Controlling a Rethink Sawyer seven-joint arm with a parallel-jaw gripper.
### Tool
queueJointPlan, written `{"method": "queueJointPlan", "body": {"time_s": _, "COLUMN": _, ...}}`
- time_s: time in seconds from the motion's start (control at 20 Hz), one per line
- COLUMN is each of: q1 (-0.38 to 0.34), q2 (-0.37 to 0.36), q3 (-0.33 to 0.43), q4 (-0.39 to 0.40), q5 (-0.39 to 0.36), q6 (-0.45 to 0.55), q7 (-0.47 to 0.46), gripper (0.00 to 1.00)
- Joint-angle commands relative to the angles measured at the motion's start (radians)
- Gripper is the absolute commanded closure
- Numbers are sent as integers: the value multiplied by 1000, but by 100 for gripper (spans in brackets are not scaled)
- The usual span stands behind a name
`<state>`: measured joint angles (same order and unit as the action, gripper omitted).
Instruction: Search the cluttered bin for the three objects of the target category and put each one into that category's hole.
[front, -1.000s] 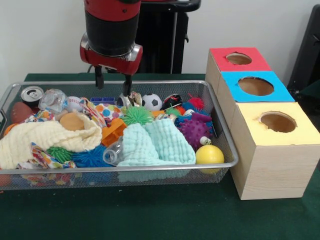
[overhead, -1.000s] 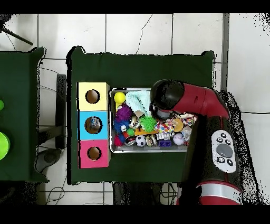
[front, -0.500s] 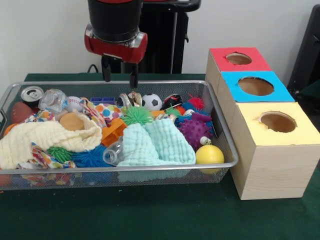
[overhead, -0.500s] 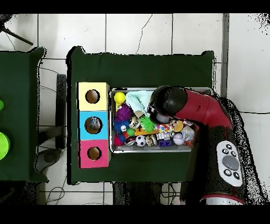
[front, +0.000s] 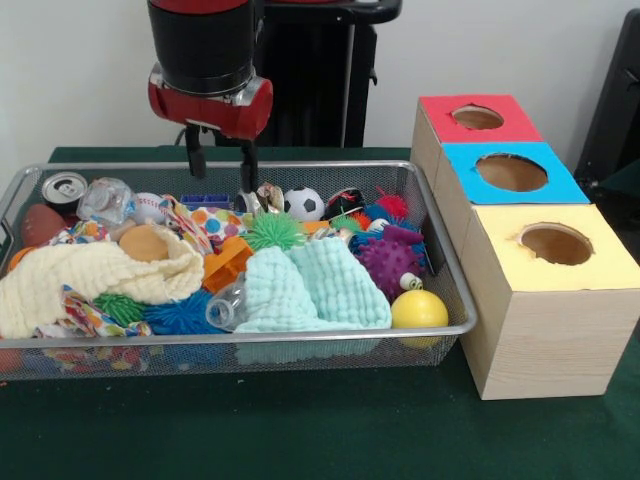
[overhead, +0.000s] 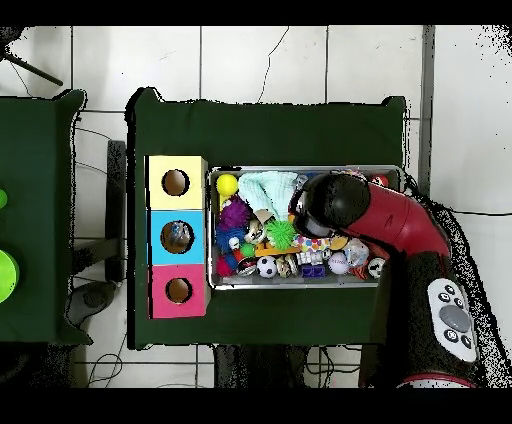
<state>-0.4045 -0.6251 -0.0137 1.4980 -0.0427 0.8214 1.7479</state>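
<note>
The pincer (front: 221, 160) hung released and empty above the bin's (front: 455, 300) middle, fingers apart over the orange block. The bin sat on the bench (front: 300, 430), packed with balls and cloths, beside the holed boxes (front: 530, 250).

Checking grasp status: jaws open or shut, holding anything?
Open and empty. In the front view the gripper hangs above the bin with its two jaws apart and nothing between them.
</note>
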Motion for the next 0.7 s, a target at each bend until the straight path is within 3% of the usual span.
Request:
{"method": "queueJointPlan", "body": {"time_s": 0.05, "q1": -31, "q2": 57, "q3": 123, "q4": 122, "q5": 19, "q6": -108, "q7": 29, "gripper": 0}}
{"method": "queueJointPlan", "body": {"time_s": 0.4, "q1": -54, "q2": 72, "q3": 146, "q4": 131, "q5": 4, "q6": -163, "q7": 20, "gripper": 0}}
{"method": "queueJointPlan", "body": {"time_s": 0.7, "q1": -20, "q2": 67, "q3": 138, "q4": 142, "q5": -5, "q6": -198, "q7": 65, "gripper": 0}}
